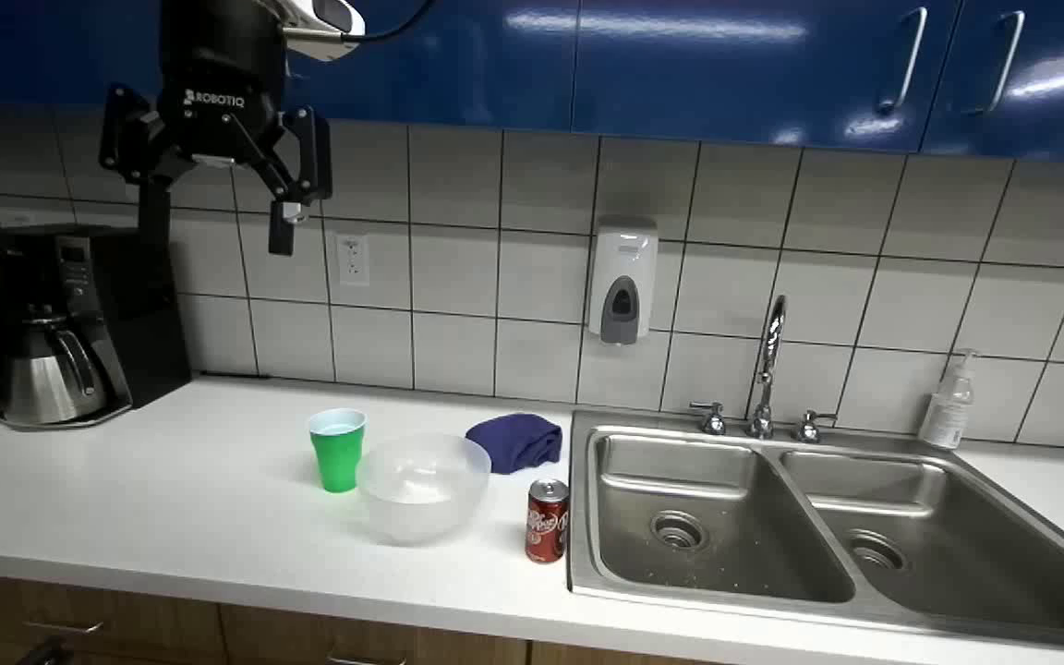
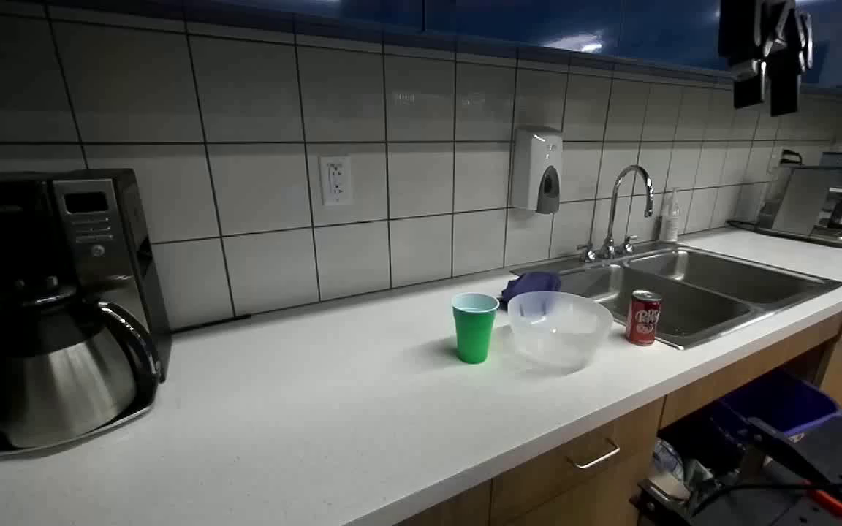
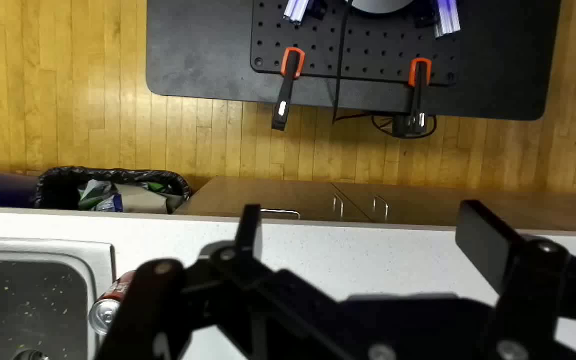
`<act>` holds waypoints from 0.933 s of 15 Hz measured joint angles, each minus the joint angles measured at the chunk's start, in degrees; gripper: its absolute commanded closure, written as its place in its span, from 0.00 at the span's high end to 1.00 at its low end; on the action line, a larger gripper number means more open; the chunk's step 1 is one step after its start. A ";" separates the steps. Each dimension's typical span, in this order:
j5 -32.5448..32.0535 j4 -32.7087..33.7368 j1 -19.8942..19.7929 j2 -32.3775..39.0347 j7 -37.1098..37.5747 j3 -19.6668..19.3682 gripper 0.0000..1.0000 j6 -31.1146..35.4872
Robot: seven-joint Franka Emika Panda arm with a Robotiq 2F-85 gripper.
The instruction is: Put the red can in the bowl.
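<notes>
Two black fingers (image 1: 282,231) of the tool (image 1: 218,226) hang high up, spread wide apart. Lower, the red can (image 1: 546,531) stands upright on the counter (image 1: 172,499), just beside the sink (image 1: 812,513). Next I see the translucent bowl (image 1: 424,522), then the green cup (image 1: 339,459) near it, and farther back a purplish-blue cloth (image 1: 515,443).

The red can (image 1: 546,528) (silver-topped, white-lettered) stands upright, near but apart from the translucent whitish bowl (image 1: 421,519), which sits rim up.

On the counter (image 1: 172,480), the bowl (image 1: 423,494) stands between cup (image 1: 339,459) and can (image 1: 547,528).
</notes>
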 measured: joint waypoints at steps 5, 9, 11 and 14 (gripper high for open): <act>0.00 -0.01 0.00 0.02 0.00 0.00 1.00 0.02; 0.00 -0.09 0.00 0.06 0.01 0.00 1.00 0.04; -0.39 -1.00 -0.02 0.22 0.08 -0.12 1.00 0.62; -2.49 -3.36 -0.41 0.81 0.08 -1.55 1.00 2.38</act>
